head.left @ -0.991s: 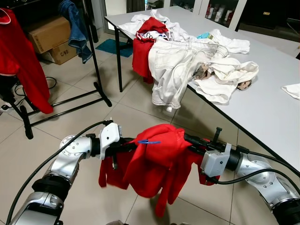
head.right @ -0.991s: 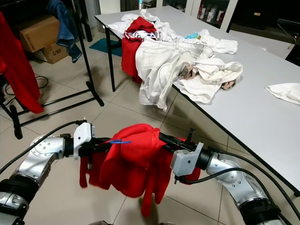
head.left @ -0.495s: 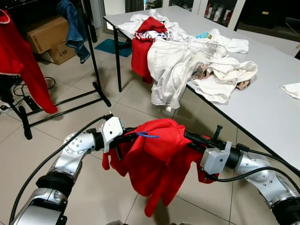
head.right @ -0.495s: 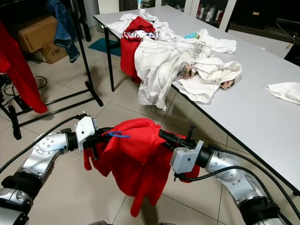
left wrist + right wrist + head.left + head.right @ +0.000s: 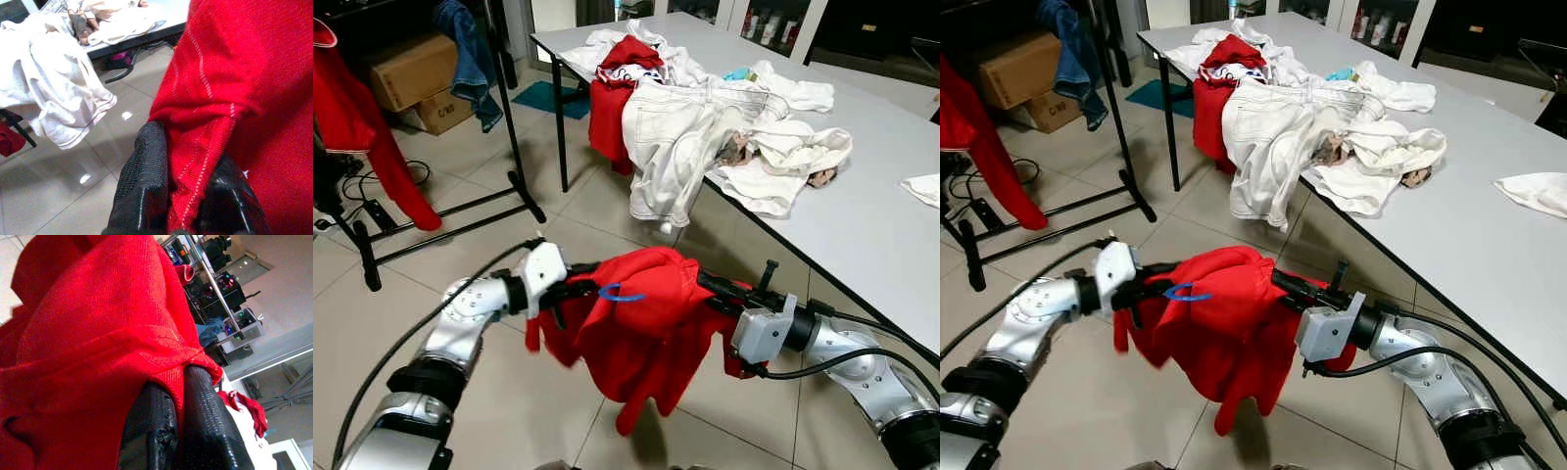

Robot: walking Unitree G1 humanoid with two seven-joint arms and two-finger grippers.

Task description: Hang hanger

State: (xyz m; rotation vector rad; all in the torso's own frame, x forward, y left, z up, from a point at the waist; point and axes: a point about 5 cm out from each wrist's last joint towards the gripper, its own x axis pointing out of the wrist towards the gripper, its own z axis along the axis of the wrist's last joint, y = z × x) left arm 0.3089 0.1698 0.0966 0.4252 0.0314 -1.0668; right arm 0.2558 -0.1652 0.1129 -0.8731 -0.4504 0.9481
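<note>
A red garment [image 5: 646, 328] hangs in a bunch between my two grippers, low over the tiled floor. A blue hanger hook [image 5: 620, 292] pokes out of the top of the cloth; the rest of the hanger is hidden inside. My left gripper [image 5: 570, 289] is shut on the garment's left edge, and a fold of red cloth [image 5: 205, 147] sits between its black fingers [image 5: 146, 171]. My right gripper [image 5: 713, 286] is shut on the garment's right side, with red fabric [image 5: 98, 333] pinched between its fingers [image 5: 203, 406].
A black clothes rack [image 5: 514, 127] stands at the left with blue jeans [image 5: 470, 59] and another red garment [image 5: 367, 127] on it. A grey table [image 5: 862, 225] on the right carries a pile of white and red clothes [image 5: 705, 127]. Cardboard boxes [image 5: 416, 69] sit behind the rack.
My left gripper has moved a little towards the right one with the cloth, and the garment's hanging part has swung and bunched up. The right arm has hardly moved.
</note>
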